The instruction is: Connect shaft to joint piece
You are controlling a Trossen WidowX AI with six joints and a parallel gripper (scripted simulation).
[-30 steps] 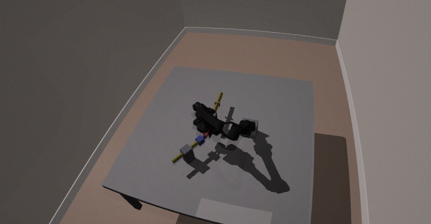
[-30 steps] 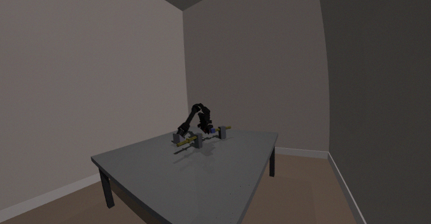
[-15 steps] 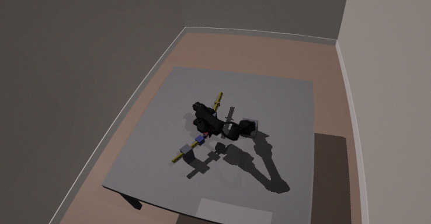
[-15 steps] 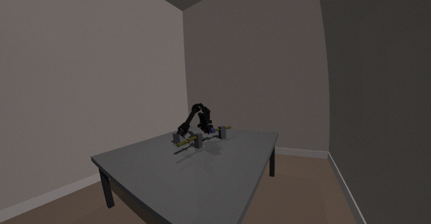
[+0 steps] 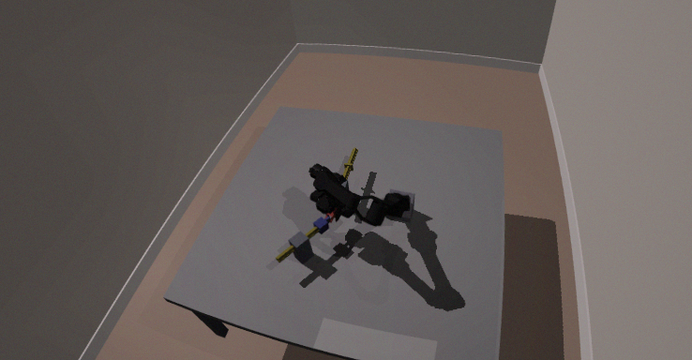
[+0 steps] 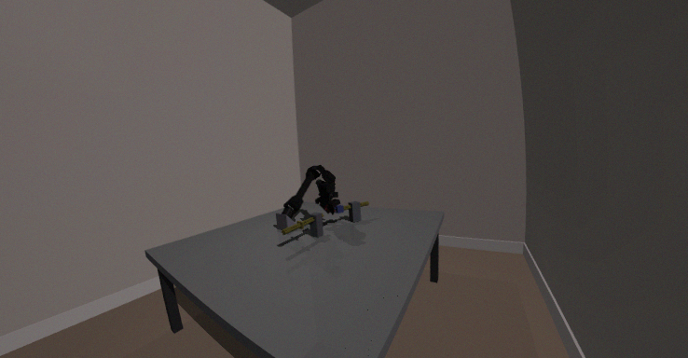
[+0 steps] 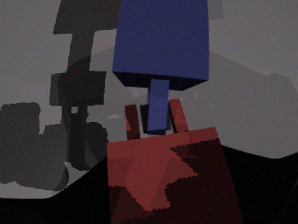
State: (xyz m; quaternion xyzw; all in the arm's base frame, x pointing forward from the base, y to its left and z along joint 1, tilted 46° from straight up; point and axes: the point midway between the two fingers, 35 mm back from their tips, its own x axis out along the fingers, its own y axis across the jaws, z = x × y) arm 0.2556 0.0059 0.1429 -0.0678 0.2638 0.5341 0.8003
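Observation:
The red joint piece [image 7: 140,172] [image 5: 330,216] sits between the fingers of my gripper [image 7: 156,145] [image 5: 334,216] [image 6: 328,210], which is shut on it. Its red prongs reach to the blue hinge part [image 7: 162,40] [image 5: 321,224] [image 6: 339,209] on the end of the first yellow shaft [image 5: 284,254] [image 6: 364,204], which runs through a grey block [image 5: 298,239] [image 6: 355,211]. The second yellow shaft [image 5: 353,155] [image 6: 291,227], with a small collar, runs through another grey block [image 6: 316,225]. The arm hides its inner end in the top view. The joint's opening and its exact direction cannot be made out.
The arm's grey base [image 5: 411,207] [image 6: 282,221] stands on the table [image 5: 436,163] [image 6: 289,297] beside the shafts. The arm arches over the space between the blocks. A pale rectangle [image 5: 378,337] lies by the table's near edge in the top view.

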